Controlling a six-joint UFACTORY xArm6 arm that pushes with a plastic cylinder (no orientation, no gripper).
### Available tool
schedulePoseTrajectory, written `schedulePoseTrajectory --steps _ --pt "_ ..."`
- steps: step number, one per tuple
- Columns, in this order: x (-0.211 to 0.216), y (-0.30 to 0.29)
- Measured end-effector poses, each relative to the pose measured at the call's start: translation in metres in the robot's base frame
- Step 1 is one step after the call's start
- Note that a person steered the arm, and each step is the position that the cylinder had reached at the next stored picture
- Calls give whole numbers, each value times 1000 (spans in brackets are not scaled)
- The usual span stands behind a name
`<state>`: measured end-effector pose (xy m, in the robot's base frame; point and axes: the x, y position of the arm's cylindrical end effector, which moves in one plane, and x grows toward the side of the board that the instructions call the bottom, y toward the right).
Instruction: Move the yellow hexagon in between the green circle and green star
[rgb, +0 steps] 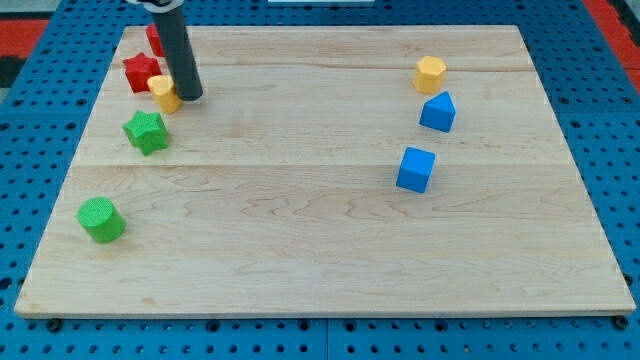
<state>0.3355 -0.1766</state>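
The yellow hexagon (430, 73) sits near the view's top right. The green star (146, 131) lies at the left and the green circle (101, 219) is below it, nearer the board's left edge, with a gap between them. My tip (190, 97) is at the top left, touching or almost touching the right side of a second small yellow block (163, 92) whose shape I cannot make out. The tip is just above and right of the green star and far from the yellow hexagon.
A red star (140, 72) lies just up-left of the small yellow block. Another red block (153, 38) is partly hidden behind the rod. A blue block (437, 111) sits right below the yellow hexagon and a blue cube (415, 168) lower still. The wooden board (320, 250) rests on a blue pegboard.
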Motion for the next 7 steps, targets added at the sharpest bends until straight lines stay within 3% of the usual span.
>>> schedulePoseTrajectory --steps 1,2,3,6,7 --pt "16 -20" --pt "13 9" --pt "-3 95" --pt "-108 306" --pt "-94 364"
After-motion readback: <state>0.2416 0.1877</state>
